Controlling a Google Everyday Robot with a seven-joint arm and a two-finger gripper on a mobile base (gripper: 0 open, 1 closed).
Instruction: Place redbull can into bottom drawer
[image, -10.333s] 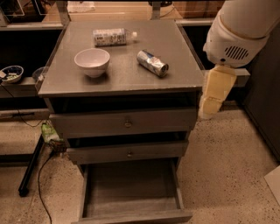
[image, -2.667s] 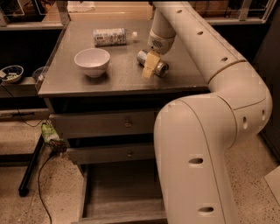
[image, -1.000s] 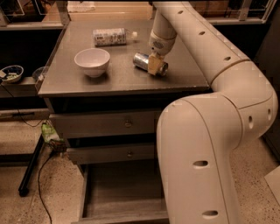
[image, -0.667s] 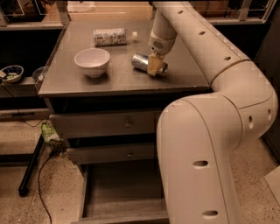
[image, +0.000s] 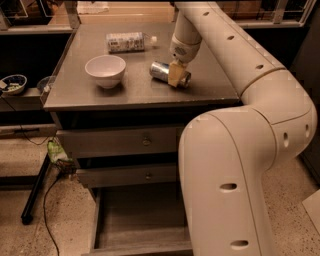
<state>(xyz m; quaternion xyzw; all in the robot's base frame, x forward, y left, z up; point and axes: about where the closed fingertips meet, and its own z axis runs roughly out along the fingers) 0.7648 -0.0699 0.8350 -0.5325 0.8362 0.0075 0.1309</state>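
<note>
The redbull can (image: 162, 71), silver with blue patches, lies on its side on the grey cabinet top (image: 125, 92), right of the white bowl. My gripper (image: 175, 75) is down on the can's right half, reaching in from the back right, and covers part of it. The can rests on the top. The bottom drawer (image: 142, 222) is pulled out below the two shut upper drawers, and its flat floor is bare. My arm hides the drawer's right side.
A white bowl (image: 105, 70) stands left of the can. A clear plastic bottle (image: 127, 42) with a white cap lies at the back of the top. My large arm body (image: 235, 180) fills the right foreground. Cables (image: 47, 200) and a black leg are on the floor at the left.
Over the last second nothing visibly moves. Before that, my gripper came from the right side of the cabinet and lowered onto the can, which shifted slightly left.
</note>
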